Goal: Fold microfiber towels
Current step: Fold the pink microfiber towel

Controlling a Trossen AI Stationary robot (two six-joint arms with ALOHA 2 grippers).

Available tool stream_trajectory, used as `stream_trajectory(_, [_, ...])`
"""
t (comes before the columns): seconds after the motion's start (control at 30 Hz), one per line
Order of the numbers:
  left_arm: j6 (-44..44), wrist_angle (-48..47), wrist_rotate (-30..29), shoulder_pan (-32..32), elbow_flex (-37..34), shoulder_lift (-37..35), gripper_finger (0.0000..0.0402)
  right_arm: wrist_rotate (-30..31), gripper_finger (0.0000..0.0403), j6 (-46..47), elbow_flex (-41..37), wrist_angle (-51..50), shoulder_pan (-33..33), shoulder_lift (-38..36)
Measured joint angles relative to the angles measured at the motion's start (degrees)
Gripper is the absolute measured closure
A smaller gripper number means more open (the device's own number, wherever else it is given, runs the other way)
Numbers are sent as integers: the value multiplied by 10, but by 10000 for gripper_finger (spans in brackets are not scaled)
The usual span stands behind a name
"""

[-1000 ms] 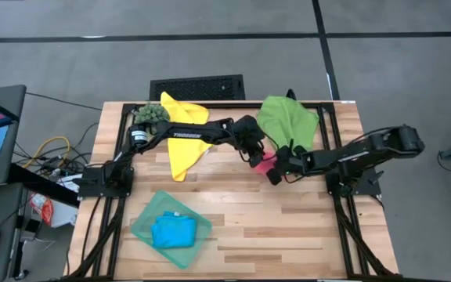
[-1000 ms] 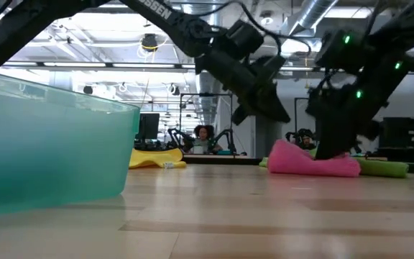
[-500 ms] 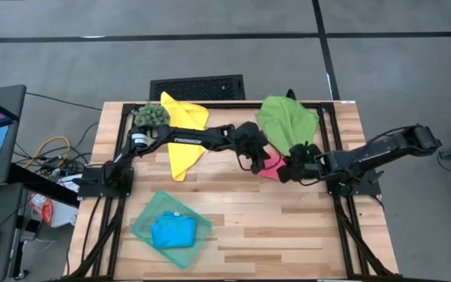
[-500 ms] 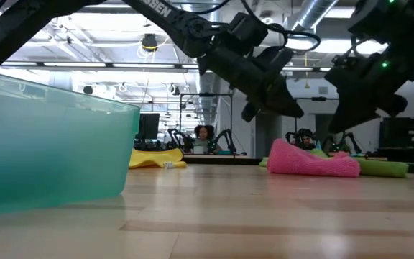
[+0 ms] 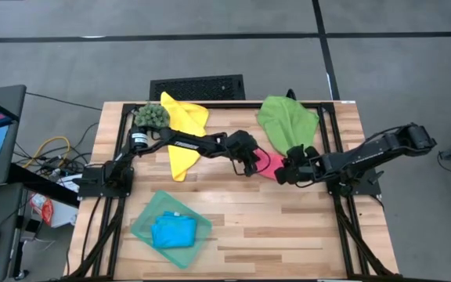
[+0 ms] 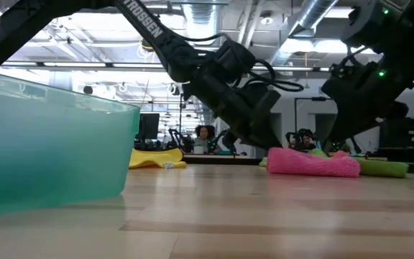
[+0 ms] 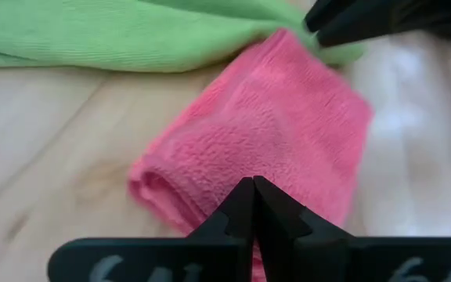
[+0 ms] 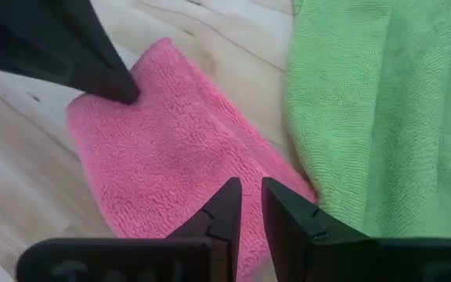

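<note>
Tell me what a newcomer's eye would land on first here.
Probably the folded pink towel at mid-table, with the left gripper and right gripper closing in from either side, both with fingers nearly together. Next, the green towel lying beside the pink one, the yellow towel near the far left, and the blue towel in the teal tray.
</note>
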Motion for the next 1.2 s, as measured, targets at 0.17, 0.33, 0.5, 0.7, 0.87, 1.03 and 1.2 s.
stream_trajectory(0.17, [-8, 9, -8, 1, -23, 0, 401, 0, 326, 0, 0, 33, 1, 19])
stream_trajectory(0.33, [-7, 19, -32, -2, -23, 0, 401, 3, 326, -25, -3, 103, 12, 55])
stream_trajectory(0.5, [-11, 41, -42, -1, -23, 0, 401, -6, 326, 24, -49, 171, 15, 98])
stream_trajectory(0.7, [-34, 33, -10, -4, -19, -8, 401, 1, 326, 103, -92, 190, 15, 129])
stream_trajectory(0.87, [-35, 49, 5, -1, -1, -46, 401, 5, 326, 100, -105, 212, 16, 128])
stream_trajectory(1.03, [-44, 56, 56, -3, -4, -35, 401, 2, 326, 100, -108, 217, 15, 122])
stream_trajectory(1.2, [-53, 90, 97, -18, -12, 2, 401, 2, 326, 96, -108, 217, 15, 123])
